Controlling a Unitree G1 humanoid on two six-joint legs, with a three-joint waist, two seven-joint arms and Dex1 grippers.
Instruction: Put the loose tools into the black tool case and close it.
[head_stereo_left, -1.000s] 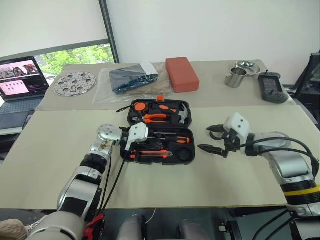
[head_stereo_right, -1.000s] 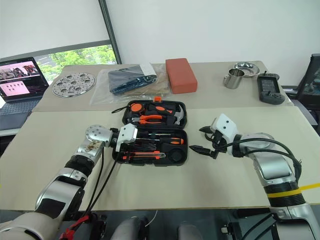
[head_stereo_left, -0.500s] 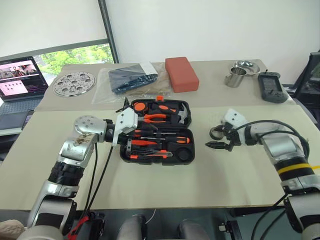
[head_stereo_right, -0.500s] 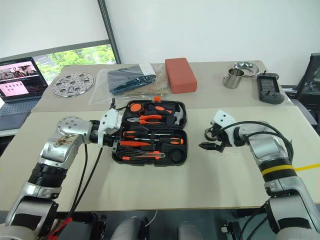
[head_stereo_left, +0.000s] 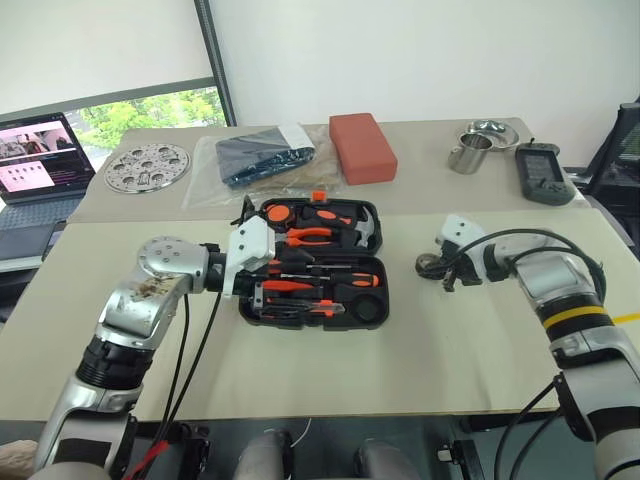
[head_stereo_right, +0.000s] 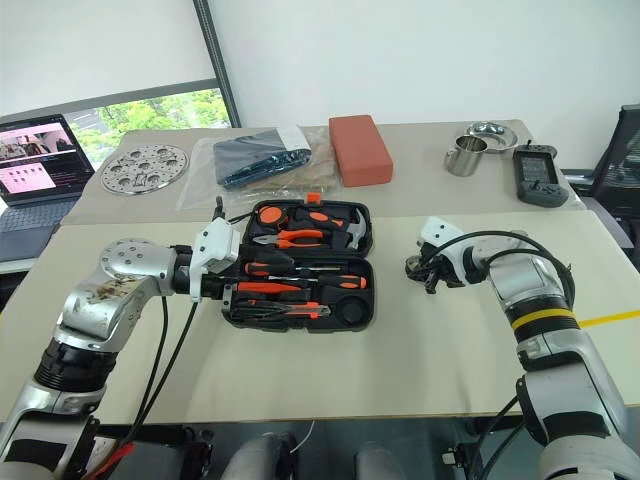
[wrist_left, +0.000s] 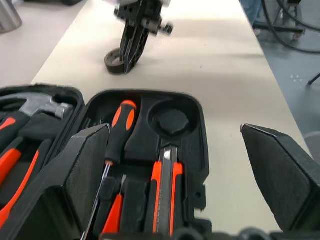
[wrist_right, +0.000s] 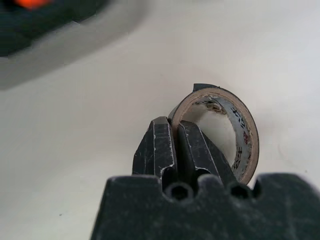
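The black tool case (head_stereo_left: 385, 298) lies open at the table's middle, with orange-handled screwdrivers (wrist_left: 120, 131) and a utility knife (wrist_left: 167, 190) in its near half and a round slot (wrist_left: 170, 120) empty. My left gripper (head_stereo_left: 262, 258) hovers open just above the case's left side, with nothing between its fingers. To the right of the case the small black tape roll (head_stereo_left: 429, 265) stands tilted on the table. My right gripper (wrist_right: 175, 131) is shut on the tape roll's (wrist_right: 235, 130) wall, one finger inside the ring.
Behind the case lie a red block (head_stereo_left: 363, 147), a dark blue item in a clear bag (head_stereo_left: 262, 158) and a perforated metal disc (head_stereo_left: 148, 166). A laptop (head_stereo_left: 38, 152) stands far left. A steel cup (head_stereo_left: 472, 155), a bowl (head_stereo_left: 492, 131) and a black device (head_stereo_left: 543, 172) sit at the back right.
My right gripper moved onto the tape roll and shut on it. My left gripper opened and rose back off the case's left side.
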